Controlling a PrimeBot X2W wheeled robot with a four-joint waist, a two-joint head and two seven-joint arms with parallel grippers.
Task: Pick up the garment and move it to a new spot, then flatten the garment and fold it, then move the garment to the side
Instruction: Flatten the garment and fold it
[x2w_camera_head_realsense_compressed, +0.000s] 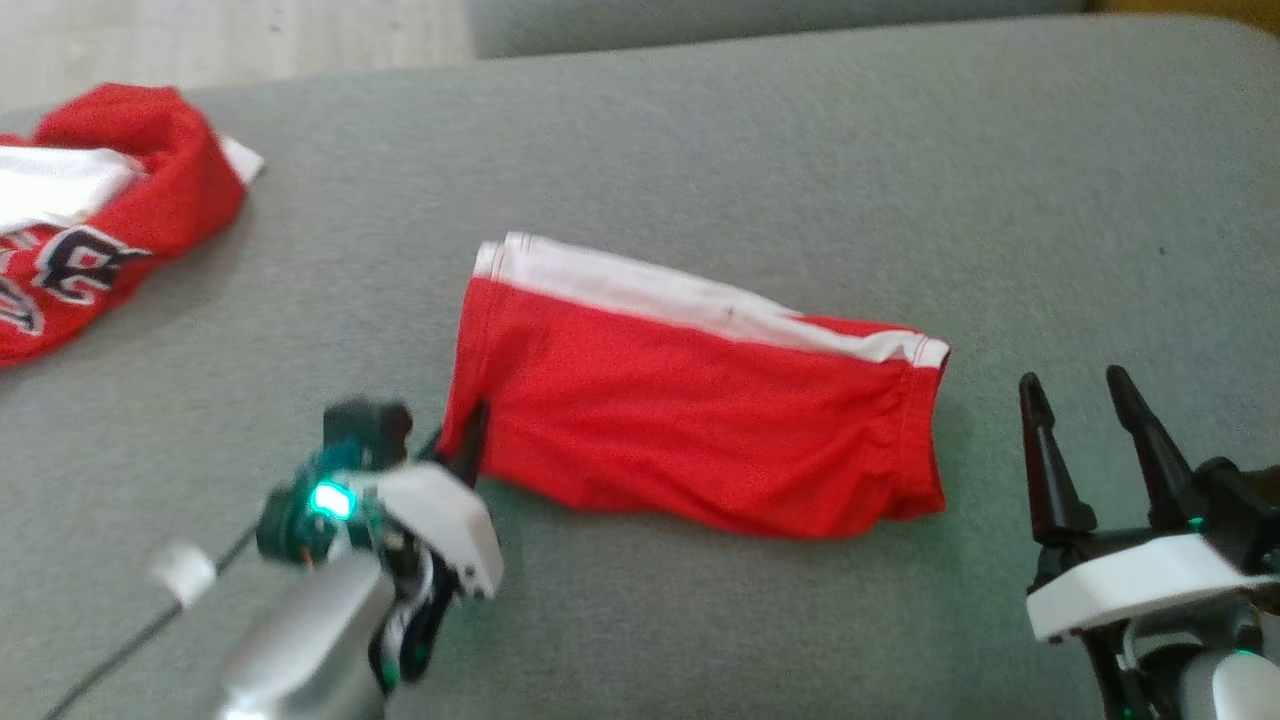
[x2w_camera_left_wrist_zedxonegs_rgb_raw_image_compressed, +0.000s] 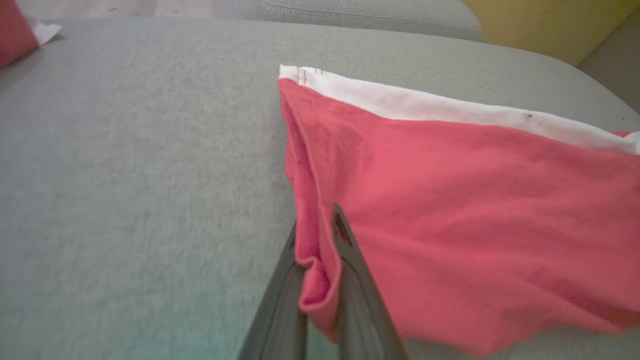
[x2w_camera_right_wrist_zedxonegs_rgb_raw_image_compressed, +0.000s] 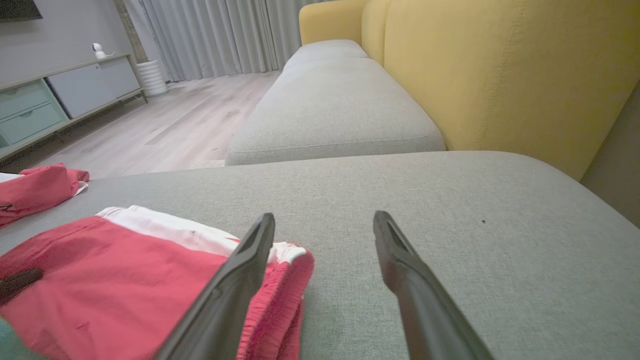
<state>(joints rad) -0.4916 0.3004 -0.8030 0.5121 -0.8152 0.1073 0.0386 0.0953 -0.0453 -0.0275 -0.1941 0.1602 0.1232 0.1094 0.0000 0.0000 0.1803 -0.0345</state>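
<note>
Left gripper (x2w_camera_left_wrist_zedxonegs_rgb_raw_image_compressed: 316, 220): we find its two fingers pinched together on a fold at the near left corner of the red garment (x2w_camera_head_realsense_compressed: 700, 420). Right gripper (x2w_camera_head_realsense_compressed: 1075, 382): we find its fingers spread wide, holding nothing, just beside the garment's right edge. We note that the garment lies flat on the grey cushion (x2w_camera_head_realsense_compressed: 800, 150), with its white band along the far edge.

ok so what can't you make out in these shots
- Red jersey: cut off by the head view's left edge, lettering unreadable.
- Left gripper: blurred in the head view; the fold hides how many layers of the red shorts it pinches, left wrist view.
- Shorts' end: partly behind a finger of the right gripper, right wrist view.
</note>
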